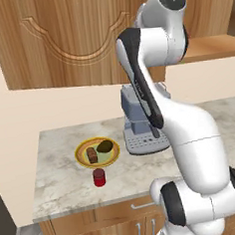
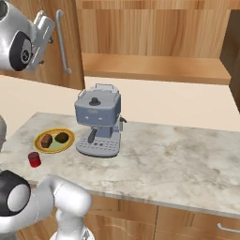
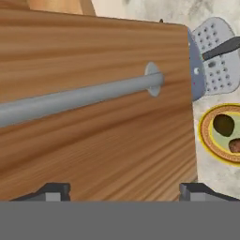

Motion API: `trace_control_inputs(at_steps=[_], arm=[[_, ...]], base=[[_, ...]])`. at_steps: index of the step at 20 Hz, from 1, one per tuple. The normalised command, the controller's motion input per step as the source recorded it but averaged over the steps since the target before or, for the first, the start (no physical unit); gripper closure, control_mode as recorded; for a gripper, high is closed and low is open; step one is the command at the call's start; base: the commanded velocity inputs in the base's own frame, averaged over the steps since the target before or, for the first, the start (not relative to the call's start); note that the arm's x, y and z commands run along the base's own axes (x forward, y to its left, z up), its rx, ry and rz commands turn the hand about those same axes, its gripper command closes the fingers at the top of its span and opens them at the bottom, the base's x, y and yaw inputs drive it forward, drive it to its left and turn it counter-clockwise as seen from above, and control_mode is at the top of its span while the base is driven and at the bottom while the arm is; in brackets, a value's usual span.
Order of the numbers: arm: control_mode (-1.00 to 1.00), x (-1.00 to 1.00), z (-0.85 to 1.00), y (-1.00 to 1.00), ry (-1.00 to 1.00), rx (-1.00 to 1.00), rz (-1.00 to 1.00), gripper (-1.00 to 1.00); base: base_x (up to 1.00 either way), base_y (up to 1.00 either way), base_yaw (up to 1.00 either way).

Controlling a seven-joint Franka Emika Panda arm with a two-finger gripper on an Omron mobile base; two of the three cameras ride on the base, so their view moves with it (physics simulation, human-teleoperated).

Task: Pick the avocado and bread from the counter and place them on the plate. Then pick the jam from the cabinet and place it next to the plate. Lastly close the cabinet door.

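Hand (image 3: 124, 190) is spread wide, holding nothing, right up against the cabinet door (image 3: 93, 108). Its silver bar handle (image 3: 79, 96) looks rigid, so that's the spot to push. Avocado (image 1: 106, 146) and bread (image 1: 92, 155) sit on the plate (image 1: 83, 159), jam (image 1: 99, 177) just beside on the table (image 1: 59, 174)

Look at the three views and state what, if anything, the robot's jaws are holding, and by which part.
Nothing is held. The gripper faces the cabinet door, jaws wide apart, with the handle ahead of them, not clasped.
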Motion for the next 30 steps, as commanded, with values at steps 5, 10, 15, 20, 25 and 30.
trace_control_inputs(at_steps=[5, 10, 15, 20, 25, 30], arm=[[-1.0, 1.0, -0.3, -0.12, -0.31, 0.0, 0.42, -1.0], [-1.0, 1.0, -0.33, -0.01, -0.22, 0.0, 0.37, -1.0], [-1.0, 1.0, -0.18, 0.0, -0.15, 0.0, 0.31, -1.0], [-1.0, 0.72, -0.06, 0.01, -0.08, 0.0, 0.25, -1.0], [-1.0, -0.48, 0.22, 0.15, -0.04, -0.07, 0.26, -1.0], [-1.0, -0.93, 0.45, 0.02, -0.15, -0.08, 0.24, -1.0]], base=[[0.0, 0.0, 0.0], [0.0, 0.0, 0.0], [0.0, 0.0, 0.0], [0.0, 0.0, 0.0], [0.0, 0.0, 0.0], [0.0, 0.0, 0.0]])
